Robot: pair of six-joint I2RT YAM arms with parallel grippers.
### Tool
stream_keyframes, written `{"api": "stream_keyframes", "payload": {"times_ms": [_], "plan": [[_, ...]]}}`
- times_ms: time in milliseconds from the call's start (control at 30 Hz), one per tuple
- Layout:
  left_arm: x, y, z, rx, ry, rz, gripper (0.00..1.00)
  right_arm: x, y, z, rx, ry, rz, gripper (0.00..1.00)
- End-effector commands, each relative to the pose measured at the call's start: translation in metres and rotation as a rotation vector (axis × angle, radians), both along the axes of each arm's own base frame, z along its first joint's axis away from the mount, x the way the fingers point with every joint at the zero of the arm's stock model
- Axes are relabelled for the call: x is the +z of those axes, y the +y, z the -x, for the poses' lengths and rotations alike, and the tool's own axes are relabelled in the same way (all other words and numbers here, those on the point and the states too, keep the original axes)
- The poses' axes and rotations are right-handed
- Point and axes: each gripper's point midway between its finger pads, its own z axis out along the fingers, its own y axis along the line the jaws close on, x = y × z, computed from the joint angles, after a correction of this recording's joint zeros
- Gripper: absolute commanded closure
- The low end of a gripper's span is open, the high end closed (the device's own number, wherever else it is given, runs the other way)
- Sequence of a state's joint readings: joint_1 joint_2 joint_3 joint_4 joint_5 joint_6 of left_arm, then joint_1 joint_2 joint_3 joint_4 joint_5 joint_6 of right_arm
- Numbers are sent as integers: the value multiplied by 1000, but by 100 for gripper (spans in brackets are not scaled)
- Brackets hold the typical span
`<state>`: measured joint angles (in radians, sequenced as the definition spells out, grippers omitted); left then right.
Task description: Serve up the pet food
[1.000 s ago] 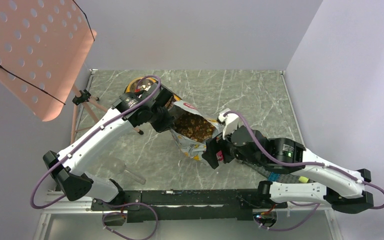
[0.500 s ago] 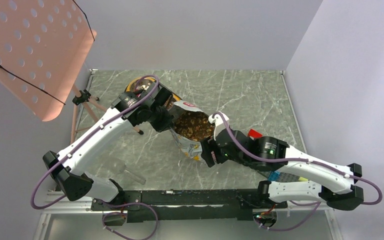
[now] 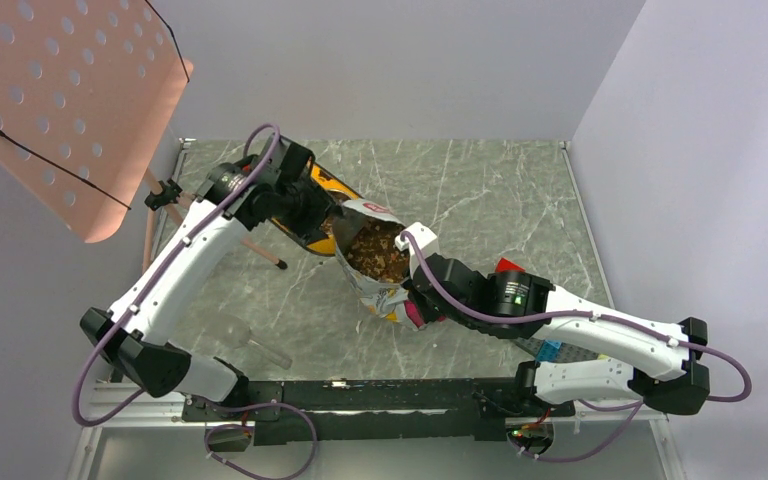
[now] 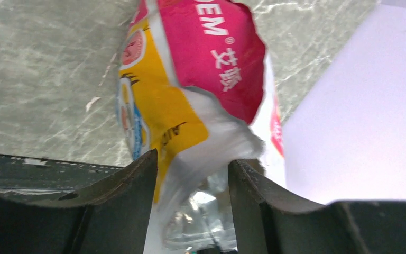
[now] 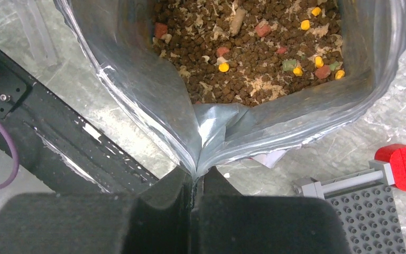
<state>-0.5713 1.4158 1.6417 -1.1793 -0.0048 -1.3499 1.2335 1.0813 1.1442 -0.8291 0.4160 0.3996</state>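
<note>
The pet food (image 3: 378,250) is brown kibble with coloured bits, lying in an open foil-lined bag (image 3: 375,295) at mid-table. From the right wrist view I look straight down onto the pet food (image 5: 243,47) inside the bag (image 5: 137,90). My right gripper (image 5: 195,177) is shut on the pinched near rim of the bag, and from above the right gripper (image 3: 412,300) sits at the bag's near right side. My left gripper (image 4: 193,164) is open, with the torn far edge of the pink and yellow bag (image 4: 211,69) loose between its fingers (image 4: 132,201). From above, this left gripper (image 3: 322,222) is at the bag's far left.
A yellow bowl (image 3: 340,188) shows partly behind the left arm. A grey studded plate (image 5: 370,217) and a red brick (image 5: 402,166) lie right of the bag. A clear plastic scoop (image 3: 245,340) lies near left. A pink perforated board (image 3: 60,100) on a tripod stands far left.
My right gripper moved down a little at the bag and shut on its near rim. My left gripper opened, let go of the far edge and drew back towards the far left.
</note>
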Motion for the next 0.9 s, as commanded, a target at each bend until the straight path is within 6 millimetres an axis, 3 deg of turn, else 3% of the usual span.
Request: {"api": "stream_keyframes", "payload": {"times_ms": [0,233,367,467,533,633,733,867], "plan": [[23,-11,-22,-20,-57,46,46,29,11,-5,41,-72,-97,100],[27,-22,-35,-43,-82,70,44,28,12,-5,40,-71,-101,100],[51,-15,-40,-30,-199,83,40,27,10,-5,33,-71,-100,100],[69,-6,-41,8,-285,99,23,27,8,-5,29,-76,-100,100],[74,-4,-41,31,-301,118,17,27,7,-6,27,-79,-98,100],[62,-6,-37,69,-209,150,19,27,9,-7,25,-84,-94,100],[46,-3,-36,122,-87,121,27,29,10,-9,23,-91,-95,100],[36,-15,-41,106,-15,120,33,29,12,-9,21,-91,-101,100]]}}
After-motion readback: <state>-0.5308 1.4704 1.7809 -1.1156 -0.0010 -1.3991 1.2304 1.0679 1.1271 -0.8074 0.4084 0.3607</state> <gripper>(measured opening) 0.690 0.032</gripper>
